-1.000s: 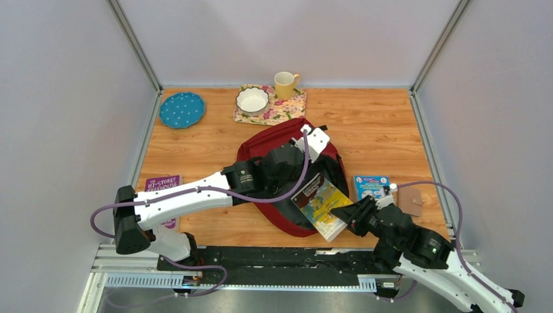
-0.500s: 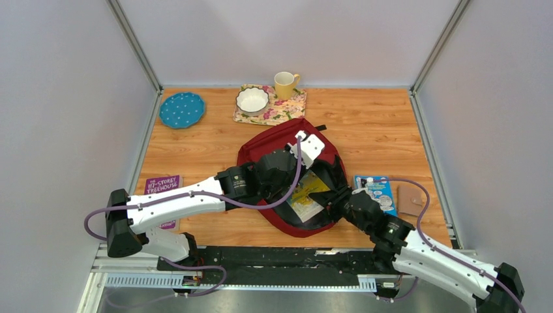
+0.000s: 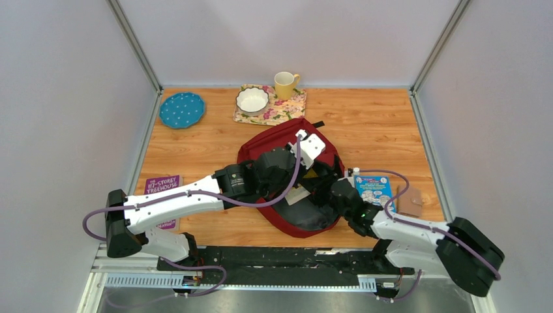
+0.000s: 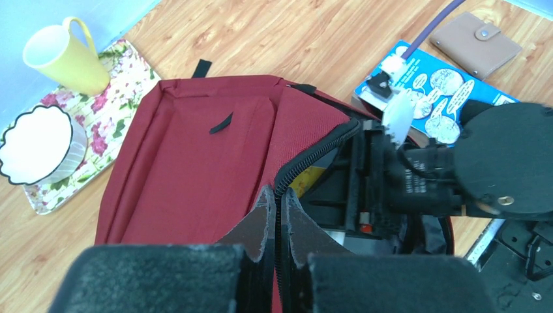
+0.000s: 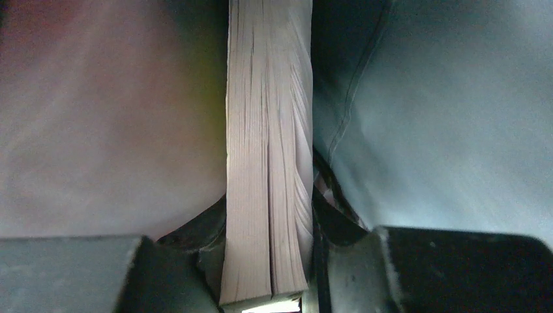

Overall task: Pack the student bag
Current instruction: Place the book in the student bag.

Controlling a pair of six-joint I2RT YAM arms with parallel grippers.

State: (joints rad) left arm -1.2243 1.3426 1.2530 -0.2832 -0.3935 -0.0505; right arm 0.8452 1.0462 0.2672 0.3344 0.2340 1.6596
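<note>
The dark red student bag (image 3: 274,138) lies in the middle of the table with its opening facing the arms. My left gripper (image 4: 277,203) is shut on the bag's black zipper edge (image 4: 313,155) and holds the opening up; it also shows in the top view (image 3: 305,171). My right gripper (image 5: 267,277) is inside the bag, shut on a thick book (image 5: 267,163) seen by its page edges, with grey lining around it. In the top view the right gripper (image 3: 324,189) is in the opening and only a pale bit of the book (image 3: 297,195) shows. A yellow corner of the book (image 4: 306,180) shows in the left wrist view.
A blue comic book (image 3: 373,189) and a brown wallet (image 3: 411,202) lie right of the bag. A purple book (image 3: 162,186) lies at the left. At the back are a blue plate (image 3: 182,109), a white bowl (image 3: 252,100) and a yellow mug (image 3: 284,85) on a floral mat (image 3: 291,107).
My right gripper has carried the yellow-covered book from the bag's near right edge into the opening, the arm stretching left and forward. My left gripper keeps hold of the zipper edge.
</note>
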